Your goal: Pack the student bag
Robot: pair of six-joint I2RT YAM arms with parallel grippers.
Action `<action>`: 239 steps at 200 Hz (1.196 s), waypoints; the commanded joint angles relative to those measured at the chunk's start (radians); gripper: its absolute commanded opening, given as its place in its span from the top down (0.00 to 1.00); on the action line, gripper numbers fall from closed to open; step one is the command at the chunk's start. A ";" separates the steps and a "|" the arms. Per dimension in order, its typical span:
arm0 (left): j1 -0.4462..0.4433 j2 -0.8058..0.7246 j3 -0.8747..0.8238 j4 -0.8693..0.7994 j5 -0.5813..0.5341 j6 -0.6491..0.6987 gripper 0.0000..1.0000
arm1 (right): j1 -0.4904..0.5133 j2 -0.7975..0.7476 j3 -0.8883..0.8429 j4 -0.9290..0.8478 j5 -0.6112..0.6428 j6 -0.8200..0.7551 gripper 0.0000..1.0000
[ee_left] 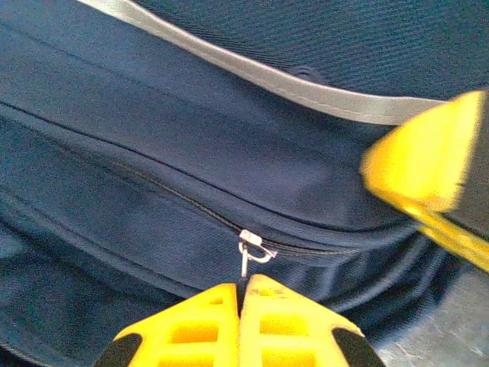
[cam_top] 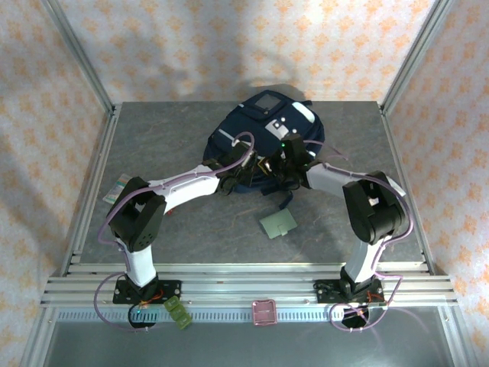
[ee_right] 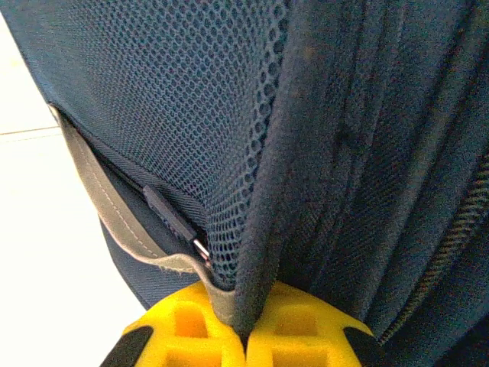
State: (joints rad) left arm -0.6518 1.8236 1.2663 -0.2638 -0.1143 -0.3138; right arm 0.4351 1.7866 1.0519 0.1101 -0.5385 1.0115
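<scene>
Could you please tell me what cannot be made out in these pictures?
Top view: student bag contents, its fabric hides them.
Top view: green card print, too small.
Left wrist view: whether the left claw holds the zipper pull; the claw itself hides the contact.

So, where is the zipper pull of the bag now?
In the left wrist view, the metal zipper pull sits low in the centre, on the blue bag, just above the tips of the closed left hand.
</scene>
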 commanded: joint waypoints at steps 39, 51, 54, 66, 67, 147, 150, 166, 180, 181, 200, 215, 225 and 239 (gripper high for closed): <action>0.180 -0.035 -0.051 -0.009 -0.163 -0.028 1.00 | -0.050 -0.124 -0.068 0.066 0.082 -0.013 1.00; 0.211 -0.034 -0.038 -0.009 -0.160 -0.024 1.00 | -0.055 -0.127 -0.070 0.070 0.081 -0.017 1.00; 0.217 -0.032 -0.033 -0.014 -0.159 -0.023 1.00 | -0.056 -0.127 -0.068 0.069 0.080 -0.020 1.00; 0.228 -0.029 -0.014 -0.030 -0.152 -0.014 1.00 | -0.062 -0.127 -0.066 0.074 0.070 -0.023 1.00; 0.227 -0.029 -0.013 -0.030 -0.151 -0.012 1.00 | -0.063 -0.127 -0.065 0.074 0.069 -0.023 1.00; 0.048 -0.143 -0.200 -0.002 0.008 -0.062 1.00 | -0.144 -0.119 0.000 -0.025 0.060 -0.139 1.00; 0.036 -0.144 -0.205 0.005 0.012 -0.070 1.00 | -0.148 -0.113 0.004 -0.027 0.061 -0.139 1.00; -0.026 -0.135 -0.202 0.029 0.036 -0.101 1.00 | -0.163 -0.084 0.030 -0.034 0.066 -0.139 1.00; -0.063 -0.126 -0.187 0.057 0.051 -0.118 1.00 | -0.170 -0.068 0.057 -0.048 0.093 -0.138 0.95; -0.064 -0.126 -0.186 0.059 0.053 -0.119 1.00 | -0.171 -0.068 0.058 -0.050 0.094 -0.138 0.94; -0.080 -0.107 -0.139 0.073 0.057 -0.120 1.00 | -0.167 -0.068 0.063 -0.027 0.060 -0.103 0.72; -0.080 -0.088 -0.100 0.062 0.038 -0.103 1.00 | -0.155 -0.084 0.034 0.024 0.016 -0.070 0.67; -0.080 -0.079 -0.081 0.057 0.039 -0.095 1.00 | -0.145 -0.099 0.008 0.059 -0.002 -0.046 0.63; -0.080 -0.067 -0.063 0.051 0.046 -0.087 1.00 | -0.119 -0.117 -0.027 0.112 -0.016 -0.017 0.62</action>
State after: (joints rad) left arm -0.7246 1.7275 1.1492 -0.1932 -0.1020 -0.4034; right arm 0.2672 1.7138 1.0615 0.0788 -0.5190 0.9291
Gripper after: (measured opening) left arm 0.046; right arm 0.369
